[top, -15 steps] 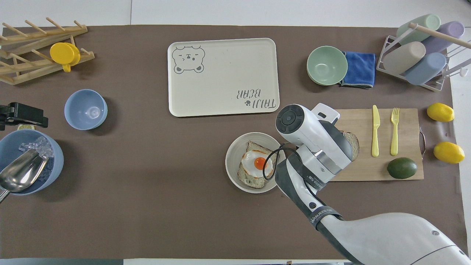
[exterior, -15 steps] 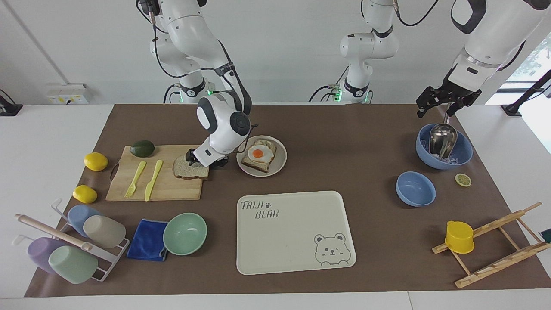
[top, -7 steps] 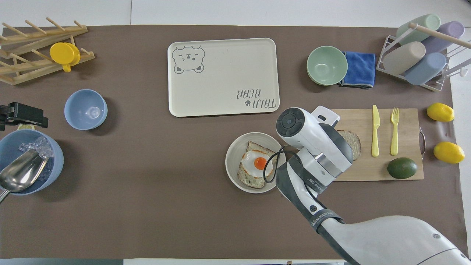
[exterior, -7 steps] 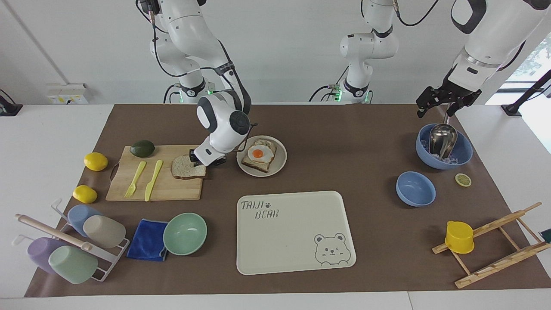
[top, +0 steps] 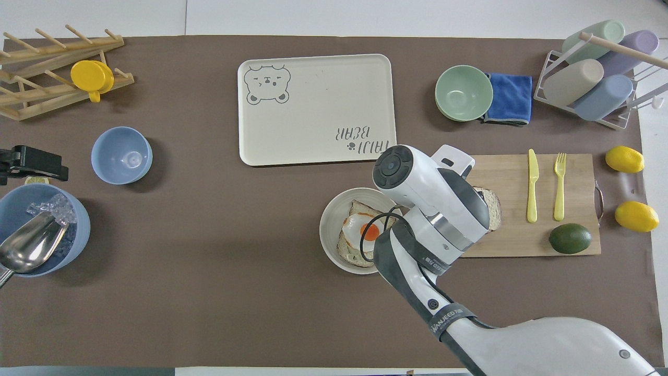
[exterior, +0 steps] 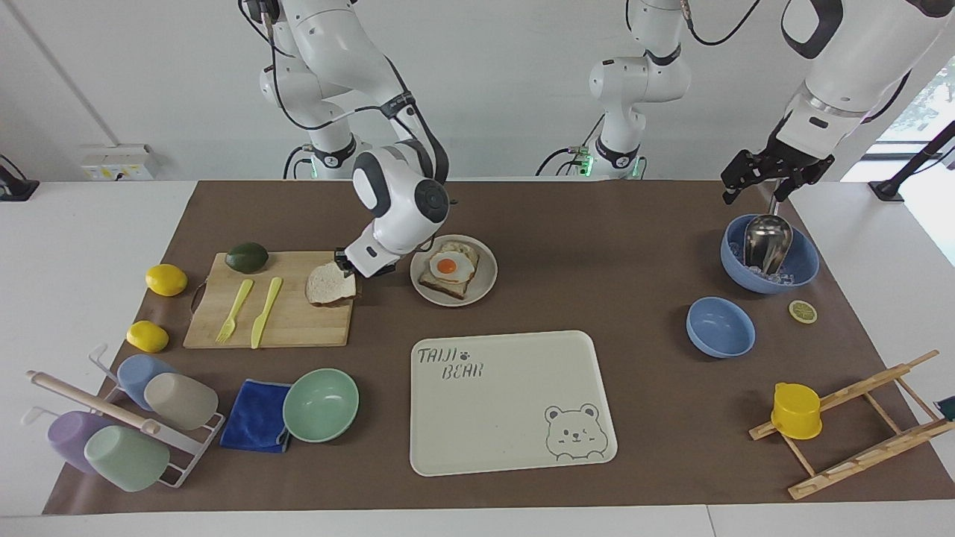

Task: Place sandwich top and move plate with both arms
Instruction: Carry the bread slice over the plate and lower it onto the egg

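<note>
Our right claw pinches the bread slice, tipped up over the cutting board beside the plate. Our left claw waits open over the ice bowl.

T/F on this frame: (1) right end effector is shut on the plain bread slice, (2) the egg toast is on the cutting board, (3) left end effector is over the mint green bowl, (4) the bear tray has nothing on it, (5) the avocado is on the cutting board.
1. True: the right end effector grips the sandwich top at its edge, over the cutting board.
2. False: the egg toast lies on the plate.
3. False: the left end effector, open, hangs over the blue ice bowl.
4. True: the bear tray is bare.
5. True: the avocado sits at the board's corner.
</note>
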